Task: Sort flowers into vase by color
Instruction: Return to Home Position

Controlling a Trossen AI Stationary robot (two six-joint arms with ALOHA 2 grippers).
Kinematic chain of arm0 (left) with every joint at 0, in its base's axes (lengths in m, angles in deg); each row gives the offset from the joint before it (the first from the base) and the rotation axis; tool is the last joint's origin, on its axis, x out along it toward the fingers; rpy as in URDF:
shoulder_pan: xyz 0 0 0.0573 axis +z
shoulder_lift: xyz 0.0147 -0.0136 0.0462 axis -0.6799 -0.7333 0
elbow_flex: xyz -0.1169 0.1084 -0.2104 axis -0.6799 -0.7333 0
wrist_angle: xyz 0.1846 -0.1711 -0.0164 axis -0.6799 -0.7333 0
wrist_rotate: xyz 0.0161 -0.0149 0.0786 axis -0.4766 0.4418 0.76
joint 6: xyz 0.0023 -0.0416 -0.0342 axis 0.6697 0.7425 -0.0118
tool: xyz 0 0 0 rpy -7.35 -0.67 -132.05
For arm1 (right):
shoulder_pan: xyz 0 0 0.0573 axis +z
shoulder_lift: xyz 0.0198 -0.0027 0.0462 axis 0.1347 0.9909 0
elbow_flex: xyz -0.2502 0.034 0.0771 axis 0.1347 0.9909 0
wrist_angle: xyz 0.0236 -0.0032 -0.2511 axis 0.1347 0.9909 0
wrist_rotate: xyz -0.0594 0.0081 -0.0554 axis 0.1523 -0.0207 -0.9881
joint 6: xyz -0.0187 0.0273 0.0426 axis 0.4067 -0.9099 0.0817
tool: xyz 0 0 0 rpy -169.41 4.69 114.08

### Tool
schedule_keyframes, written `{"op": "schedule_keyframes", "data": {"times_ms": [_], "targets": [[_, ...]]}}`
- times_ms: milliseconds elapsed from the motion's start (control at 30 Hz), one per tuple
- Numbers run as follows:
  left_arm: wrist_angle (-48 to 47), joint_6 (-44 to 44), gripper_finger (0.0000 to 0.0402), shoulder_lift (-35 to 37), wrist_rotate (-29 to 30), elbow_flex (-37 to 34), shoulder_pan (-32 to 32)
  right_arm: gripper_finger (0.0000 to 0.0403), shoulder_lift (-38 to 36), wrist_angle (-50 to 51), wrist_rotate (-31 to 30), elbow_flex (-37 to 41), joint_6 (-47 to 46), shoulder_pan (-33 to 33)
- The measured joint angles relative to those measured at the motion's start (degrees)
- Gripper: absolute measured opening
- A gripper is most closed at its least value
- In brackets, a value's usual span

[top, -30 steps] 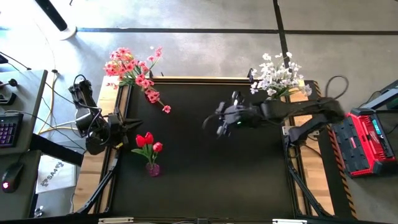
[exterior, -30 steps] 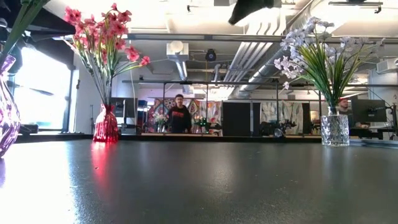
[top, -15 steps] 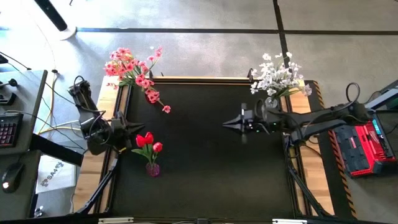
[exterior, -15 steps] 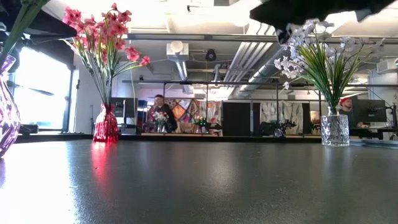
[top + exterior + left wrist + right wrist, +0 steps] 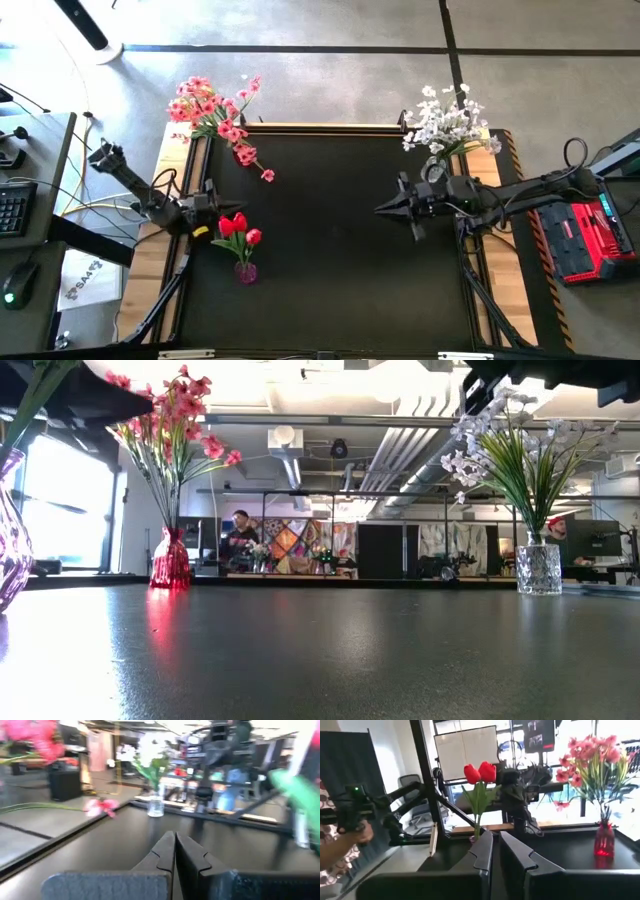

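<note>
We read no text. White sheet [image 5: 82, 282] left of the table [image 5: 330, 290] bears dark print, too small for us to read.

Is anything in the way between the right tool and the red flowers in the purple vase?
No, nothing visible. Only bare black table lies between the right tool and the red tulip-like flowers in the small violet vase. The left tool sits beside those flowers, on their far side.
</note>
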Motion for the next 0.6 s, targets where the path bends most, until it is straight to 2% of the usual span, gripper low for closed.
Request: {"op": "schedule_keyframes", "data": {"times_ms": [167,433,600], "targets": [[3.4,-1.3,0.0000,0.3,0.9,-2.3,5.1,0.0020,-4.9,7.7,-0.4,0.0,3.9,-0.6],[11.4,-1.6,0.0000,0.2,-8.6,-7.0,12.2,0.0020,-17.0,17.3,1.0,0.0,4.5,-4.0],[11.6,-2.4,0.0000,0.2,-9.9,-7.7,14.5,0.0020,-22.3,19.9,0.2,2.5,4.3,-4.1]]}}
